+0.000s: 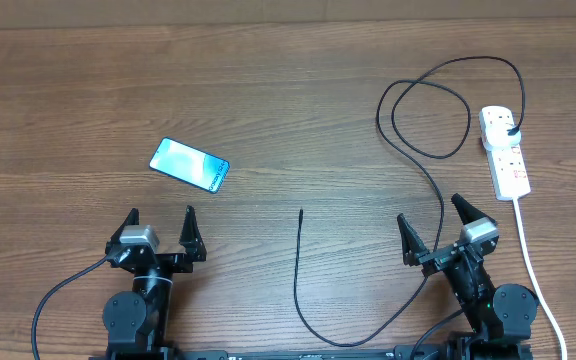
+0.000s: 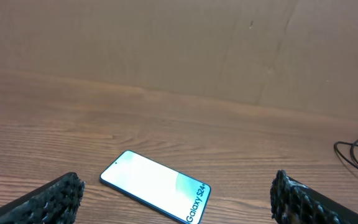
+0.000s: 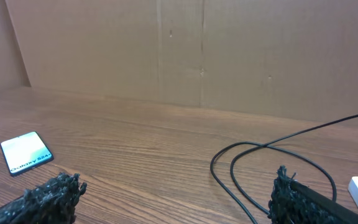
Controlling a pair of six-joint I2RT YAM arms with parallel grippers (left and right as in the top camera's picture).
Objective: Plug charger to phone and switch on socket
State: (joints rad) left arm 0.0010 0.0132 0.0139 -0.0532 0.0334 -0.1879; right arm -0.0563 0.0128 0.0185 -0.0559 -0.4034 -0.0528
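From above, the slim phone with a bright blue screen [image 1: 189,164] lies flat on the brown wooden surface [image 1: 268,100], at the left middle of the frame. It sits slanted, its long side running from upper left to lower right. The left pincer [image 1: 161,215] is just below it, spread wide and holding nothing. The long thin black charger cable [image 1: 298,262] ends in a small plug tip [image 1: 301,213] in the middle, pointing up the frame, about halfway between the two arms. The right pincer [image 1: 429,210] is spread wide too, and empty. The white power strip socket [image 1: 505,152] lies at the upper right, nearer the right arm.

From the left wrist, the phone [image 2: 155,186] is straight ahead and close, between the two black fingers [image 2: 55,196].

From the right wrist, the phone [image 3: 27,154] is far off at the left edge. The cable loops [image 3: 241,149] lie ahead. I think the left arm is better placed for the phone.
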